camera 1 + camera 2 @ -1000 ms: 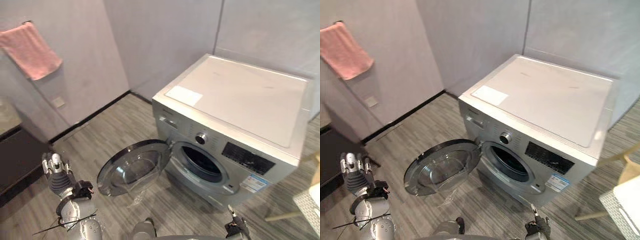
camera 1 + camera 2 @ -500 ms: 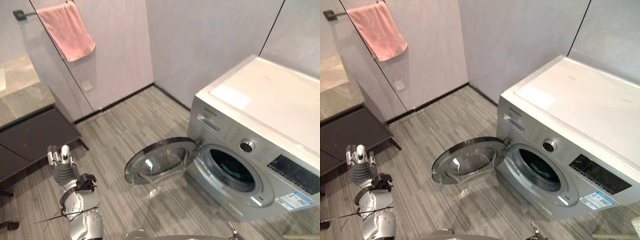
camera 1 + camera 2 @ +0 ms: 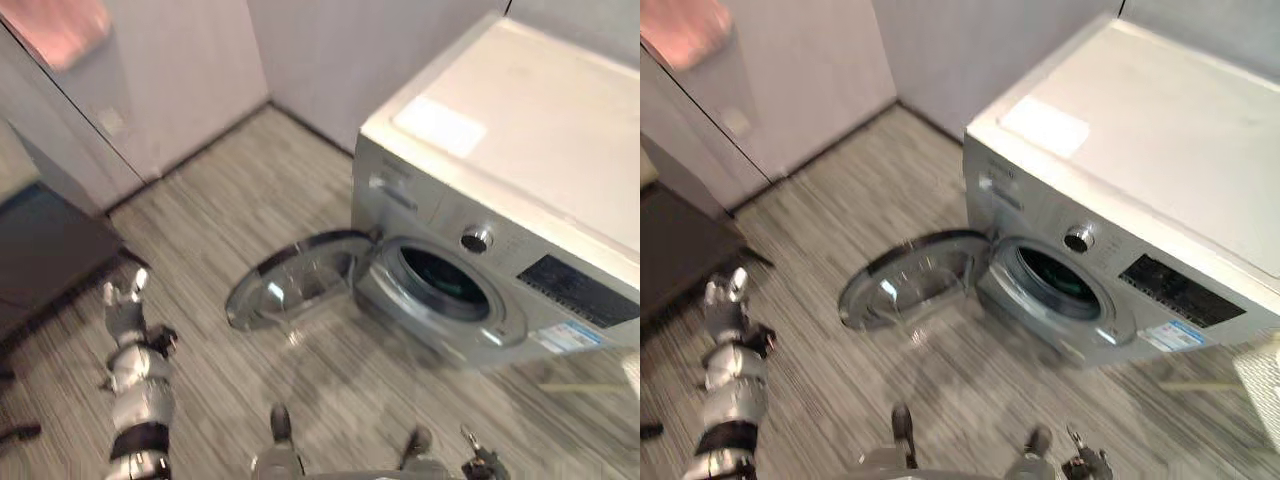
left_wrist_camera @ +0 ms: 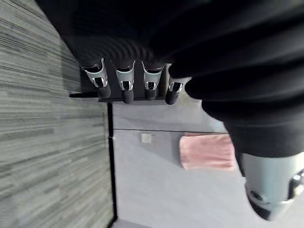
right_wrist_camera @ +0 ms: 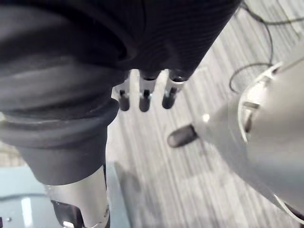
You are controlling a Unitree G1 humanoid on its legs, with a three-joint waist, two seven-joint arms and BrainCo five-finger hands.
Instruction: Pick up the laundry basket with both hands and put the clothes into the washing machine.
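Note:
The silver washing machine (image 3: 520,150) stands at the right with its round glass door (image 3: 295,280) swung open to the left, low over the floor. Its drum opening (image 3: 445,283) is dark inside. My left hand (image 3: 122,312) is raised at the lower left, well apart from the door; its fingers (image 4: 126,83) are straight and hold nothing. A small part of my right hand (image 3: 1087,464) shows at the bottom edge, and its fingers (image 5: 142,95) hang straight over the bare floor. A white woven thing (image 3: 1262,372) is cut off at the right edge.
A pink towel (image 4: 207,151) hangs on the grey wall at the upper left. A low dark cabinet (image 3: 40,250) stands by the left wall. Grey plank floor (image 3: 230,190) stretches between the wall and the machine.
The camera has swung and tipped down, so the whole scene has shifted up and left. My left hand stays raised at the lower left; nothing was taken hold of.

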